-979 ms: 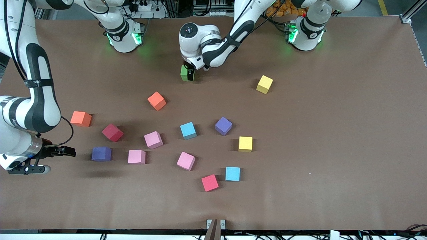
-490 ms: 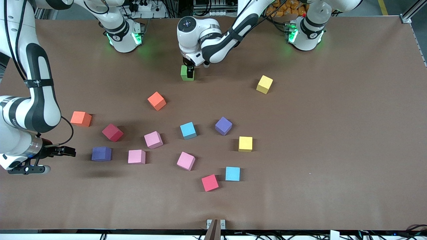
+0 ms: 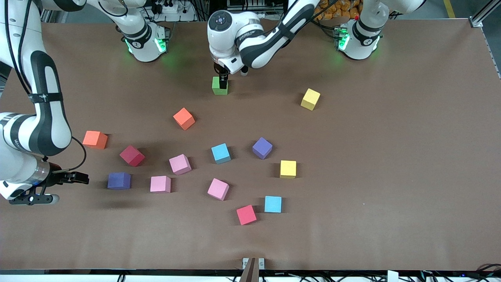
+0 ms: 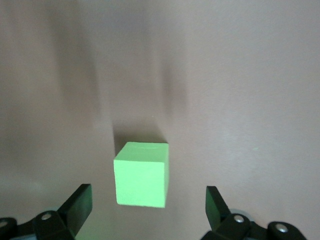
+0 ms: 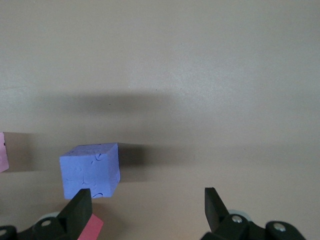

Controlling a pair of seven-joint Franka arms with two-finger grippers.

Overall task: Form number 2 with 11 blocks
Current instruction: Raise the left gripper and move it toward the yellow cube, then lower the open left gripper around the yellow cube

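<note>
Brown table (image 3: 391,156): green block (image 4: 141,173) sits free beneath the left pincer (image 4: 145,210), its fingers spread.

The front camera looks down from high across the table (image 3: 391,156), facing both bases. Each wrist camera looks straight down, close; the left shares the green block (image 4: 141,174) with the front view.

Fourteen blocks lie loose and single on the counter (image 3: 391,156), none touching, no figure formed. Green block (image 3: 219,85) sits alone, upright, nearest the counter's robot-base edge. Yellow block (image 3: 310,99) lies toward the left arm's end. Two orange blocks (image 3: 184,118) (image 3: 95,139) lie toward the right arm's end. Pink, purple, light blue, red and another yellow scatter mid-counter.
</note>
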